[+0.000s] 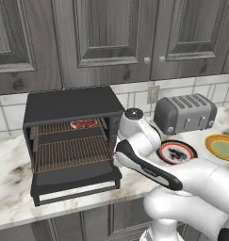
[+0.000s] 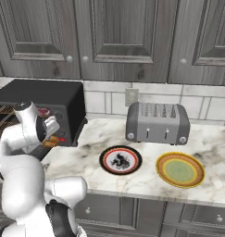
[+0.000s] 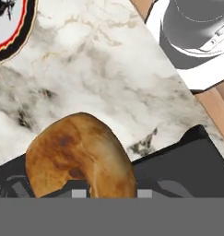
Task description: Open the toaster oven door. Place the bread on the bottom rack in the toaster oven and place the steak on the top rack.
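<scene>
Bread (image 3: 79,154), one golden-brown lump, sits between the gripper's finger tips in the hand view, close above the marbled counter (image 3: 109,69), with the edge of a red-rimmed plate (image 3: 7,27) at the upper left and a black edge crossing below the loaf. No brand, label or writing can be read anywhere. From the left base view, the toaster oven (image 1: 71,136) stands on the counter with its door (image 1: 76,186) folded down flat; two copper wire racks show inside, the steak (image 1: 84,124) lying on the top rack (image 1: 50,128) and the bottom rack (image 1: 71,153) bare. To its right are one silver slot toaster (image 1: 185,113) and two plates: the red-rimmed one and a yellow-green plate (image 1: 223,147). The arm hides the gripper here. From the right base view, the oven's side panel shows a round knob and a small red light (image 2: 63,139), and the gripper (image 2: 51,140) hangs just in front of that panel, closed on the bread as a small brown lump. The steak cannot be made out from this side.
</scene>
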